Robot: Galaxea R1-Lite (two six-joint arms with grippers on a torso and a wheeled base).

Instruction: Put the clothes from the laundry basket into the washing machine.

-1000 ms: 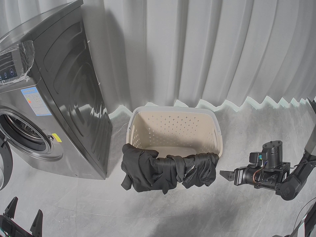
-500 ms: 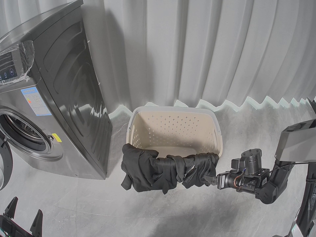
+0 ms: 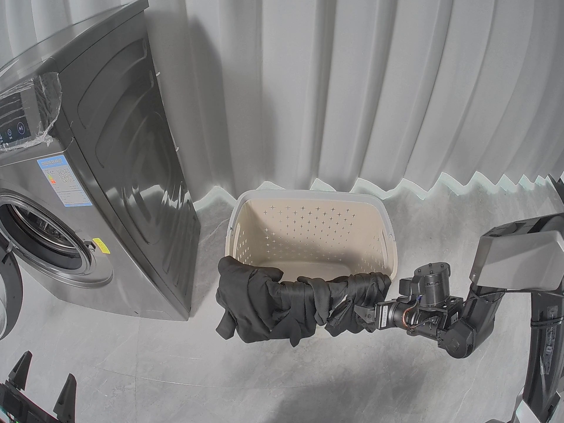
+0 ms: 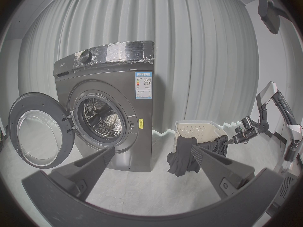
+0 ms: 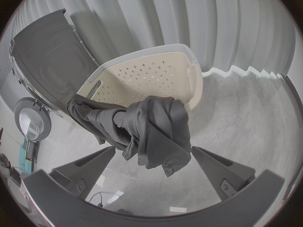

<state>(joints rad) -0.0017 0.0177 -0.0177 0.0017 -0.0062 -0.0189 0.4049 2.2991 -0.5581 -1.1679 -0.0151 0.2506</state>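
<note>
The grey front-loading washing machine takes up the left of the head view. Its round door is swung open and the steel drum is exposed. The cream laundry basket stands on the floor just right of the machine, at the frame's centre, before a white curtain. A black garment is draped along the basket's near rim and hangs down its outside. The right gripper sits at the garment's right end, centre-right of the frame. Its fingers are spread wide with the hanging cloth between them. The left gripper is in the lower left corner, fingers wide apart and holding nothing, well apart from the basket.
</note>
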